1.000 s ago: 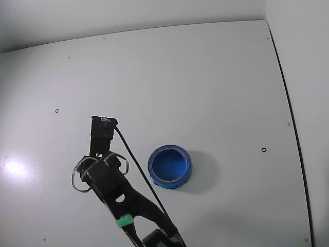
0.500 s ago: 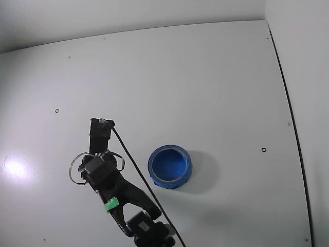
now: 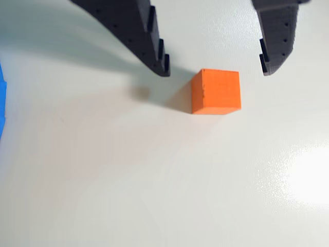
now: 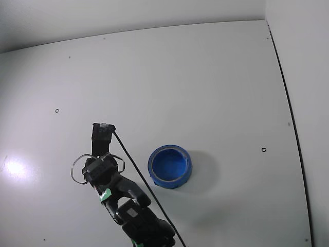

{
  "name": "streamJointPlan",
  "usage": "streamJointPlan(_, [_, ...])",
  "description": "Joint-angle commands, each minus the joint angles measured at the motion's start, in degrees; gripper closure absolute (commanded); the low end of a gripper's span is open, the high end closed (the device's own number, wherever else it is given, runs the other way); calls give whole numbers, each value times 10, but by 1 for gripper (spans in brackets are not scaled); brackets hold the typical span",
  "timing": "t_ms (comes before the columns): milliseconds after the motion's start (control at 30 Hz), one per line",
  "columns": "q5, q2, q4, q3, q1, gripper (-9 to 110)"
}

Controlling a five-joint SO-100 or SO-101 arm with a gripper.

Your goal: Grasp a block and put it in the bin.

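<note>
In the wrist view a small orange block point(image 3: 216, 91) with plain faces rests on the white table. My gripper point(image 3: 215, 71) is open, its two black toothed fingers reaching in from the top edge. One fingertip point(image 3: 162, 66) is left of the block and the other point(image 3: 267, 64) is right of it, neither touching. The block's far edge lies level with the tips. The round blue bin point(image 4: 169, 182) stands just right of my arm point(image 4: 103, 177) in the fixed view, where the arm hides the block. A sliver of the bin point(image 3: 1, 103) shows at the wrist view's left edge.
The white table point(image 4: 205, 77) stretches far behind and to the right of the bin, with a few small dark screw holes. A black cable point(image 4: 134, 167) runs from the wrist camera down along the arm. A wall edge rises at the far right.
The arm's forearm has swung up and inward toward the wrist, its green tag moving up and left. The gripper head has stayed over nearly the same spot left of the bin.
</note>
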Motion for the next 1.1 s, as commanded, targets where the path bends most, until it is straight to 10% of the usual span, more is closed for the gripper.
streamJointPlan(0, [-2,4,-20,-42,-5,75])
streamJointPlan(1067, [-3,-26,-25,-42,-5,75])
